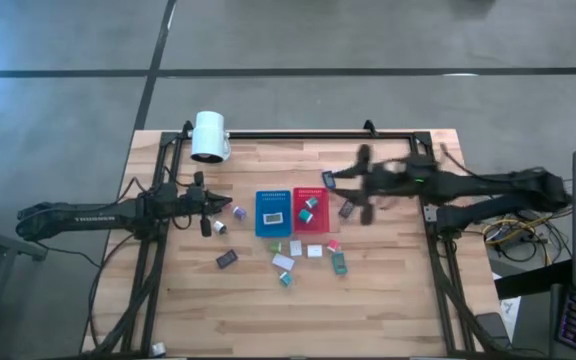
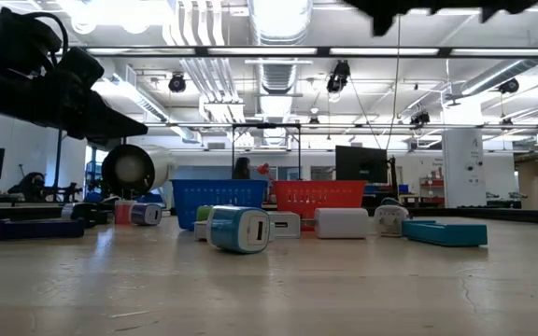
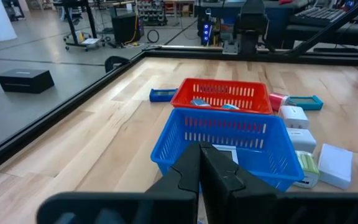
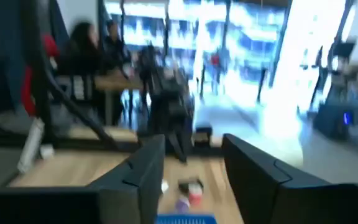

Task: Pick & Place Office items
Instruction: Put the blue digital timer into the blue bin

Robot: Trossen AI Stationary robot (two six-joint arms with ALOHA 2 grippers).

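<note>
Right gripper (image 1: 353,195) hung right of centre, dark fingers (image 4: 145,177) spread, empty, just beside the red perforated plastic tray (image 1: 309,210). Left gripper (image 1: 211,209) pressed together, left of the blue perforated tray (image 1: 272,212). Small office items (image 1: 284,262) lay scattered below both trays.
</note>
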